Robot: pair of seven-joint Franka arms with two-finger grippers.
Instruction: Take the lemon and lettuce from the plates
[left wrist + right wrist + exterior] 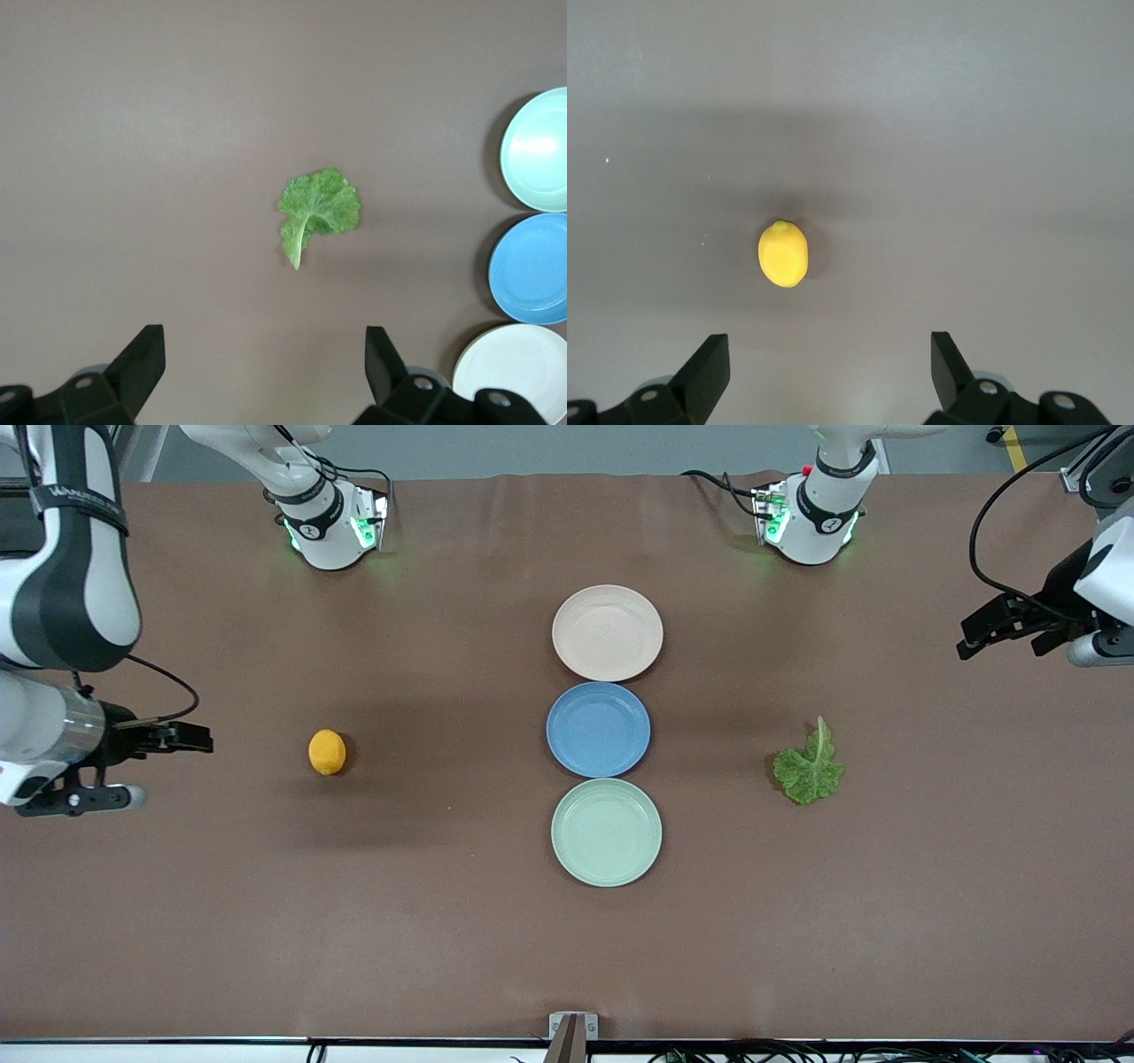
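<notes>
The lemon (327, 752) lies on the bare table toward the right arm's end, off the plates; it also shows in the right wrist view (783, 254). The lettuce (809, 769) lies on the table toward the left arm's end and shows in the left wrist view (319, 208). The beige-pink plate (607, 632) and the pale green plate (606, 832) are both empty. My right gripper (197, 738) is open and empty, held up beside the lemon (830, 354). My left gripper (971, 638) is open and empty, held up beside the lettuce (264, 354).
An empty blue plate (598, 729) sits between the two other plates in a row down the table's middle. The left wrist view shows the pale green plate (540, 150), the blue plate (532, 270) and the beige-pink plate (514, 372).
</notes>
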